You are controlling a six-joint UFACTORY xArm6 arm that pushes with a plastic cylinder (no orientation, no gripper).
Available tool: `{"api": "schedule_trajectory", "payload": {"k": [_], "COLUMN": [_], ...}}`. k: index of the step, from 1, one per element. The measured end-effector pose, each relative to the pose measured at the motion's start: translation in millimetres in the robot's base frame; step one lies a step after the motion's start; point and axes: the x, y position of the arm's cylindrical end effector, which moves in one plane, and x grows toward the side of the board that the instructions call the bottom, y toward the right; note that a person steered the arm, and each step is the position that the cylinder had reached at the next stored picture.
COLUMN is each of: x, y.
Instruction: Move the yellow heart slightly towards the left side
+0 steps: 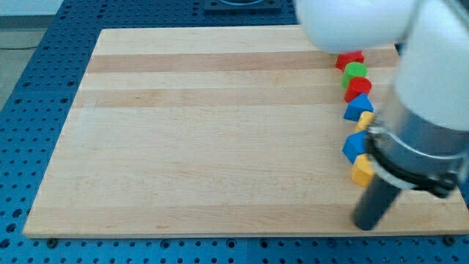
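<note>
Camera view: tool's tip (364,224) sits just below the yellow hexagon (361,172).

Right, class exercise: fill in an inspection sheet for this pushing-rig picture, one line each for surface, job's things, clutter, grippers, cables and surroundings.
Surface: pale wooden board, bare over most of its area.
Job's things: a yellow block low in the column at the view's right; another yellow block higher up, mostly hidden; heart shape cannot be confirmed on either.
Clutter: red block, green block, second red block, blue block, second blue block, all in the same column.
Grippers: none; my tip sits just below the lower yellow block.
Cables: a thin dark one at the upper left edge.
Surroundings: blue perforated base around the board.
</note>
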Motion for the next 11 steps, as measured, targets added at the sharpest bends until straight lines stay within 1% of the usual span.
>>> {"api": "schedule_trajectory", "payload": {"k": [1,2,3,4,5,6,7,8,10,11], "x": [-6,-41,-89,-120,-135,-141,-142,-115,-45,-30], "y": [56,72,72,71,54,43,41,41,33,-2]}}
